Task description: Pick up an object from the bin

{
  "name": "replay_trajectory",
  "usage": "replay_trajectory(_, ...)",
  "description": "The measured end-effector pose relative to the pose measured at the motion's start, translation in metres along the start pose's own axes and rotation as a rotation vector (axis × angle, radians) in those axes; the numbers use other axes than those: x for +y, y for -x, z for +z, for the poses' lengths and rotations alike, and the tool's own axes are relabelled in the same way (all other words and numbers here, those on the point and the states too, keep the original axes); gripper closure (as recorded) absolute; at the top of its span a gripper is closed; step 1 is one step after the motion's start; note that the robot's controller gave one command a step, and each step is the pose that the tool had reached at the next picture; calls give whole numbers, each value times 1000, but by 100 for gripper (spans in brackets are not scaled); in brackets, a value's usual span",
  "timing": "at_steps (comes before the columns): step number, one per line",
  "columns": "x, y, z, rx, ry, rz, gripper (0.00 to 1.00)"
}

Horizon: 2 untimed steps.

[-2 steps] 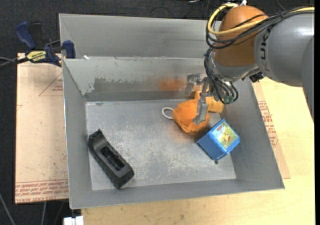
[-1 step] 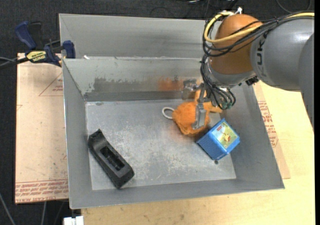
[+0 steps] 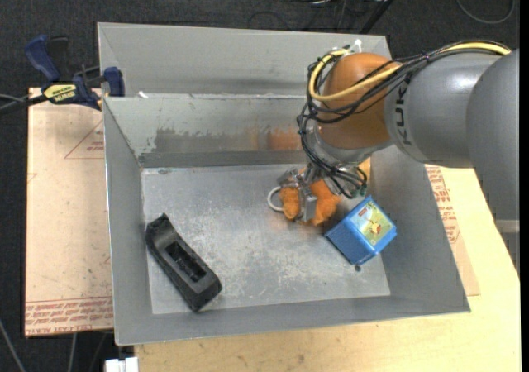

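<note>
**Arm in from right, gripper down low**

Grey arm (image 3: 463,106) enters from the right and bends down at the wrist. An orange cover (image 3: 357,106) sits on the wrist, with yellow and black cables (image 3: 317,85) looped round it. The gripper (image 3: 309,202) points downward, right of centre.

- Bin (image 3: 248,263) was grey.
- Case (image 3: 183,264) at 8 o'clock was black.
- Box (image 3: 362,231) at 4 o'clock was blue with a multicoloured picture.
- Lump (image 3: 291,199) at 3 o'clock was orange.
- Arm (image 3: 463,106) was silver, cover (image 3: 355,97) orange.
</note>
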<state>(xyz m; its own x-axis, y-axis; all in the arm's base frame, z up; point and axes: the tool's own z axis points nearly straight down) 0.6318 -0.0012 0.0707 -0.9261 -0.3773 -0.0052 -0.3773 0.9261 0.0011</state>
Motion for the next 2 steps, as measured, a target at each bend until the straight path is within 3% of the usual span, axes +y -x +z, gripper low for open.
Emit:
replay_trajectory(1,0,0,0,0,0,0,100)
replay_trajectory(2,-1,1,-30,9,4,-19,100)
